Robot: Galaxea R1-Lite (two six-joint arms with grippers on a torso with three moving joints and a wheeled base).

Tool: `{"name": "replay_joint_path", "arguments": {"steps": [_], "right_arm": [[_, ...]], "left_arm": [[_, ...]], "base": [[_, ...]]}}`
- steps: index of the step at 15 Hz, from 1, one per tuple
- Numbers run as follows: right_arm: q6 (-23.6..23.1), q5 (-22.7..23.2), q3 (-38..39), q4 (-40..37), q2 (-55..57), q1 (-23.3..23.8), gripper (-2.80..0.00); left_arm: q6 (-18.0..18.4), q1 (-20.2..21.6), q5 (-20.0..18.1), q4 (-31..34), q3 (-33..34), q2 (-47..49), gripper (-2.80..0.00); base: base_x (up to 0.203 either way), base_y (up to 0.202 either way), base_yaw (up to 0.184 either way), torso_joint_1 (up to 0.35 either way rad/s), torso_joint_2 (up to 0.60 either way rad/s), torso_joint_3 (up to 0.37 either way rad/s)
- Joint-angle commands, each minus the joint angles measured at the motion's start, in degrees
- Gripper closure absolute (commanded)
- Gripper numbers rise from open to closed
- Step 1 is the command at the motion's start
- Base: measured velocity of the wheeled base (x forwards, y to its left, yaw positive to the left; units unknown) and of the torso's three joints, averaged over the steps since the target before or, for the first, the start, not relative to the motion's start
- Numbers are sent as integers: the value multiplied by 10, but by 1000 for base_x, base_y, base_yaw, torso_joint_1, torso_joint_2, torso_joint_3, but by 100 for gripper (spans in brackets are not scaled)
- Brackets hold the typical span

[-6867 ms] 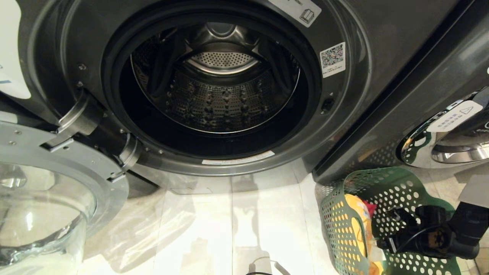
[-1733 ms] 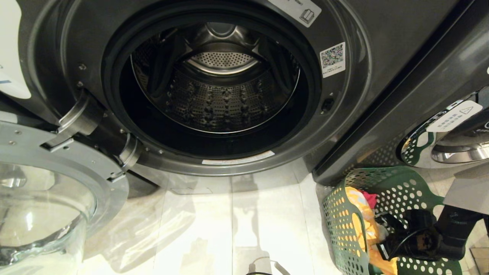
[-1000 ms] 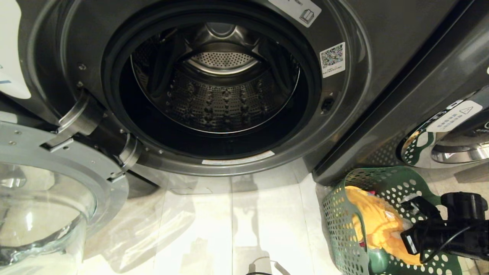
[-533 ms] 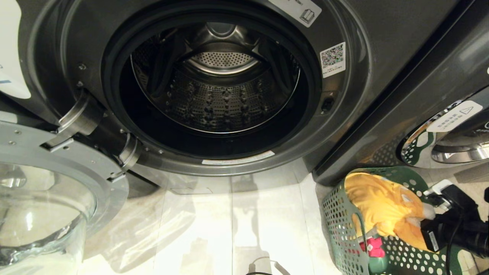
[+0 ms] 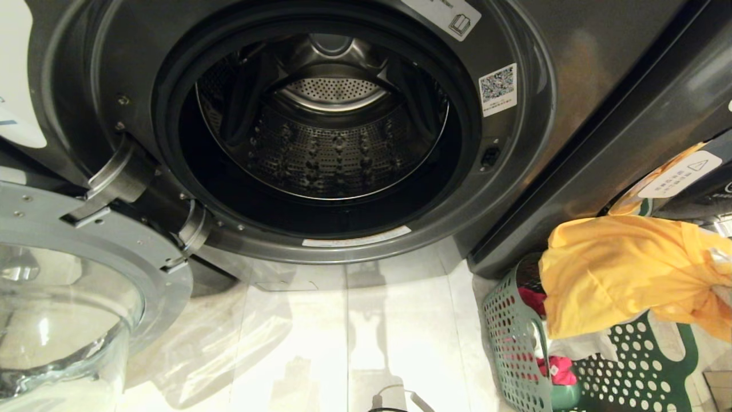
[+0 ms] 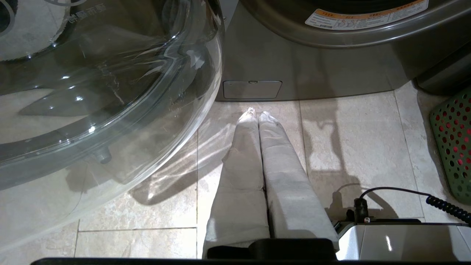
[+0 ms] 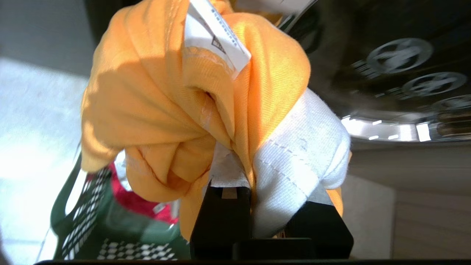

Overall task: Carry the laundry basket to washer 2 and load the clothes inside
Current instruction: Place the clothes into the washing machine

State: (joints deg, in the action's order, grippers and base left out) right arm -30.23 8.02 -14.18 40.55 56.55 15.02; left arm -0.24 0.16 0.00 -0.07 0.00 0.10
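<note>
Pale tiled floor [image 5: 343, 343] in front of a row of dark grey front-loaders. Washer 2 [image 5: 320, 131] fills most of the head view, its steel drum showing nothing inside; its glass door [image 5: 51, 297] is swung wide open on the robot's left.

Right claw [image 7: 254, 191] is clamped tight on a bunch of the clothes: the yellow-orange garment [image 5: 623, 269] together with a fold of the white garment [image 7: 298, 162], paper care tag [image 7: 217, 36] sticking out of the yellow. The bundle hangs just above the laundry basket [image 5: 514, 343], in front of the neighbouring washer [image 5: 675, 177] to the right of washer 2, and well apart from washer 2's opening. In the head view the claw itself is out of frame, past the right edge.

Basket stands on the floor by washer 2's lower right corner, close to both machines. The red-pink garment [image 5: 557, 369] lies inside it.

Left claw [image 6: 257, 117] is parked low over the floor below washer 2's door opening, wrapped fingers [image 6: 243, 154] pressed together, holding nothing.
</note>
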Motion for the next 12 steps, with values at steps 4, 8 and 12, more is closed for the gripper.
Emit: {"name": "replay_joint_path", "arguments": {"steps": [4, 8, 12], "right_arm": [[-2, -6, -165, -229, -182, 1, 0], [-2, 58, -286, -410, -253, -16, 0], [-3, 131, -338, -421, -253, -67, 0]], "left_arm": [[0, 0, 0, 0, 0, 0, 0], [0, 0, 0, 0, 0, 0, 0], [0, 0, 0, 0, 0, 0, 0]], "base": [[0, 0, 0, 0, 0, 0], [0, 0, 0, 0, 0, 0], [0, 0, 0, 0, 0, 0]]}}
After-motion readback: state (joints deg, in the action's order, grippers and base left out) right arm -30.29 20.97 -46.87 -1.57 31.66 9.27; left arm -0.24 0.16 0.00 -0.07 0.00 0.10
